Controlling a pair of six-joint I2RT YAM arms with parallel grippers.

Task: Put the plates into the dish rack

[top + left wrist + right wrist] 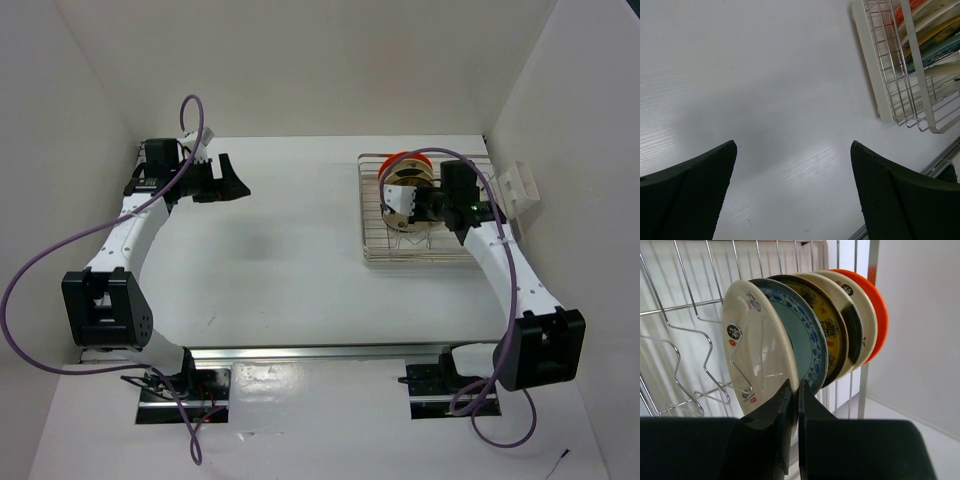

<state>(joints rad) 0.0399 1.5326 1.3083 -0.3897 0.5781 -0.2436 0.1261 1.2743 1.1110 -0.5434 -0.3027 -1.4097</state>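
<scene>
The silver wire dish rack (420,252) stands at the right rear of the table, with several plates upright in a row in it. In the right wrist view, front to back, they are a cream plate (760,340), the blue-teal plate (801,335), the dark brown gold-patterned plate (832,330), cream plates (856,322) and the orange-red plate (879,315). My right gripper (797,390) is shut on the rim of the front cream plate, over the rack (405,203). My left gripper (228,180) is open and empty above bare table at the far left (792,165).
A small white bracket (520,185) is fixed on the right wall beside the rack. The rack's near corner (890,75) shows at the upper right of the left wrist view. White walls enclose the table on three sides.
</scene>
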